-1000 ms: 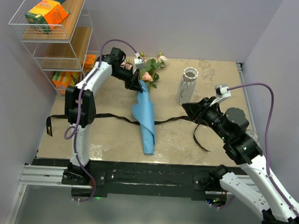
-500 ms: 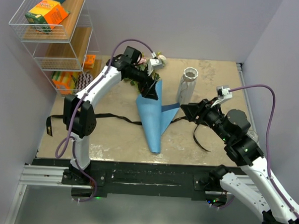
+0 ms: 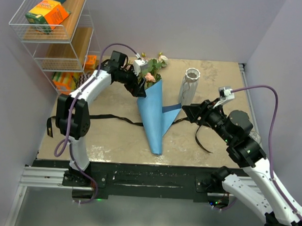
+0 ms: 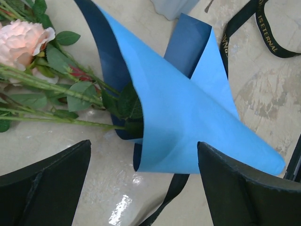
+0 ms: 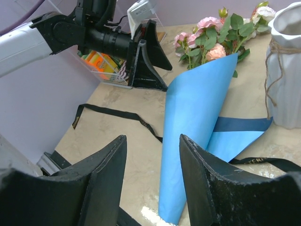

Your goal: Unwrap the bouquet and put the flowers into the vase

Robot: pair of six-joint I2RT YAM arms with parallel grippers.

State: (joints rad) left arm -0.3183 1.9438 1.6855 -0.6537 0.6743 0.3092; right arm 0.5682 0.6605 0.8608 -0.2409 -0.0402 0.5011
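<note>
Two-fingered left hand (image 3: 140, 88) spread wide, angled down over bouquet (image 3: 156, 118).

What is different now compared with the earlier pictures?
The left fingers let go of the blue paper and opened wide. The paper, a narrow roll before, spread open toward the vase. Vase, black ribbon and right arm stayed in place.

black ribbon (image 4: 266, 30): gold print reads "IS ETERNAL", rest cut off. Orange box (image 3: 46, 12) on shelf: print illegible.
</note>
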